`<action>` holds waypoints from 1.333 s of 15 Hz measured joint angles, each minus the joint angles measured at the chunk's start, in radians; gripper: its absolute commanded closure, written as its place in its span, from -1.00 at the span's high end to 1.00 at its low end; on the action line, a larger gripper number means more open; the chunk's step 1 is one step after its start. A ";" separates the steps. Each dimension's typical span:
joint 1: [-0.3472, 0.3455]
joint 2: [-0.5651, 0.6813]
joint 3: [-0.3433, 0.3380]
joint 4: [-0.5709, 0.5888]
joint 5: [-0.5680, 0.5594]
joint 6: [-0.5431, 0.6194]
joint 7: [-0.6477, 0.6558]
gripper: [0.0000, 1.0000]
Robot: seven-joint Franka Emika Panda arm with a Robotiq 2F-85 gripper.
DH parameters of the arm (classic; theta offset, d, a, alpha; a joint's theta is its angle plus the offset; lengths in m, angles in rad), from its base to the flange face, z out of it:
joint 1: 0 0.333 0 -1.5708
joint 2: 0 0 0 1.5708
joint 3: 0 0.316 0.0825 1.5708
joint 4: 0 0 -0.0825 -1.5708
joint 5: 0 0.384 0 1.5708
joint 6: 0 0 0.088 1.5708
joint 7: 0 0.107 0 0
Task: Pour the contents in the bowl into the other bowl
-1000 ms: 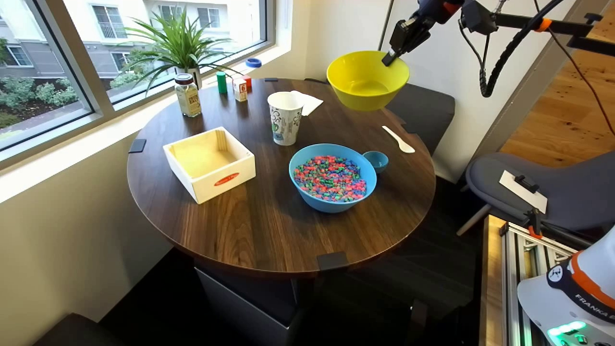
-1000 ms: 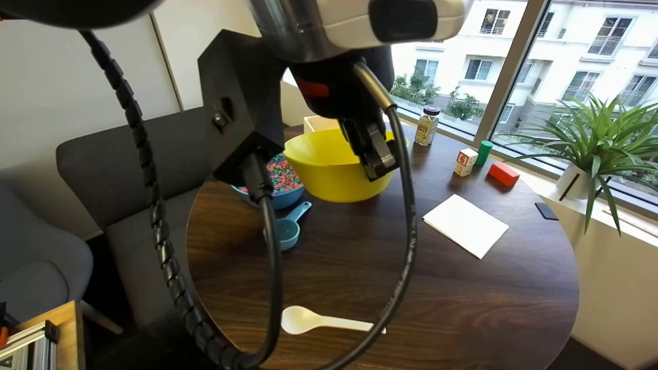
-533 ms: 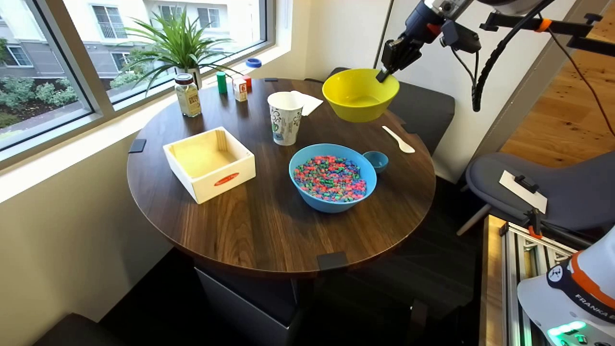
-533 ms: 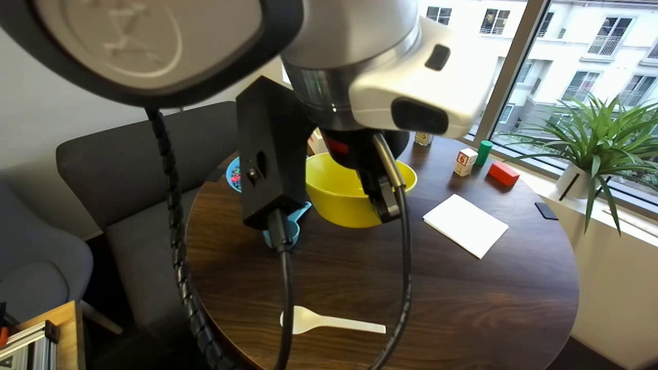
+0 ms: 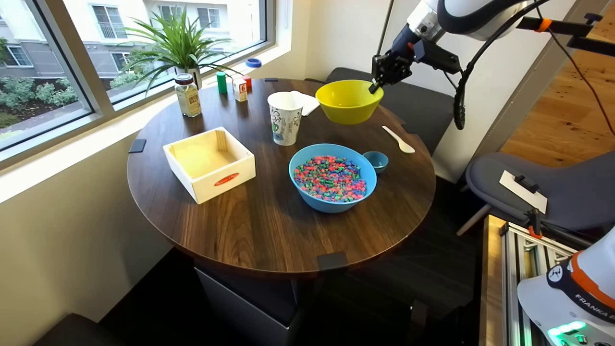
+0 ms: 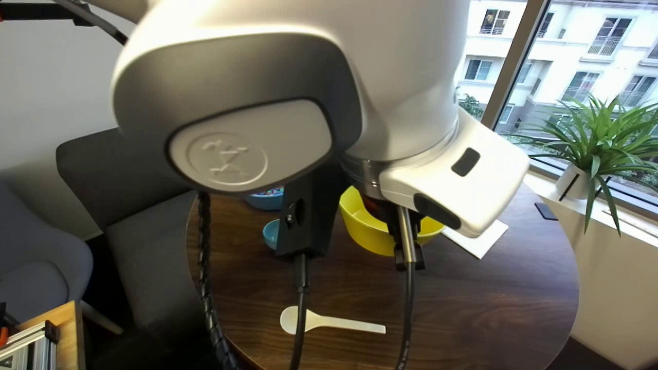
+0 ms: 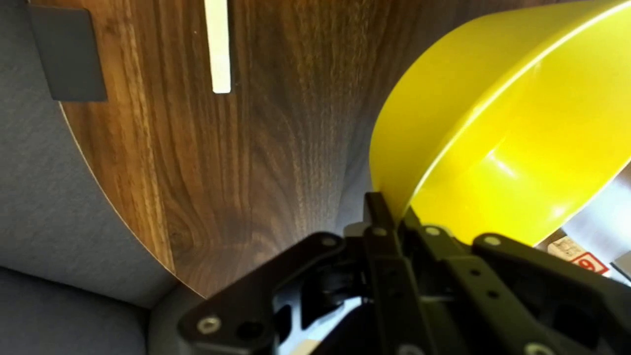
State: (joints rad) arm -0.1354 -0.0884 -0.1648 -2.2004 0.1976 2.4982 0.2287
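Observation:
The bowl, plain yellow, is over the back right of the table, low above it or on it; I cannot tell which. My gripper is shut on its rim, as the wrist view shows with one finger on each side of the wall. The inside of the yellow bowl looks empty where it shows. The other bowl, blue, stands near the table's right front. The contents, small multicoloured pieces, lie in the blue bowl. In an exterior view my arm hides most of the blue bowl.
A white patterned cup stands left of the yellow bowl. A wooden tray is on the left. A small blue measuring cup sits beside the blue bowl. A white spoon lies near the right edge. A folded napkin lies behind.
My gripper has come down toward the table with the yellow bowl still held, and moved a little left in an exterior view. The blue bowl and its contents have not moved.

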 measured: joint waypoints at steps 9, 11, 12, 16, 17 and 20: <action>-0.001 0.079 0.001 0.007 0.036 0.034 0.114 -0.97; -0.002 0.090 0.002 0.009 0.042 0.043 0.120 -0.97; -0.001 0.095 0.002 0.009 0.046 0.053 0.120 -0.97; -0.001 0.111 0.002 0.014 0.060 0.084 0.120 -0.97; -0.001 0.114 0.003 0.016 0.061 0.088 0.120 -0.97; -0.001 0.119 0.003 0.020 0.063 0.092 0.121 -0.97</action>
State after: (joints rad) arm -0.1369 0.0311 -0.1621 -2.1803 0.2603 2.5905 0.3496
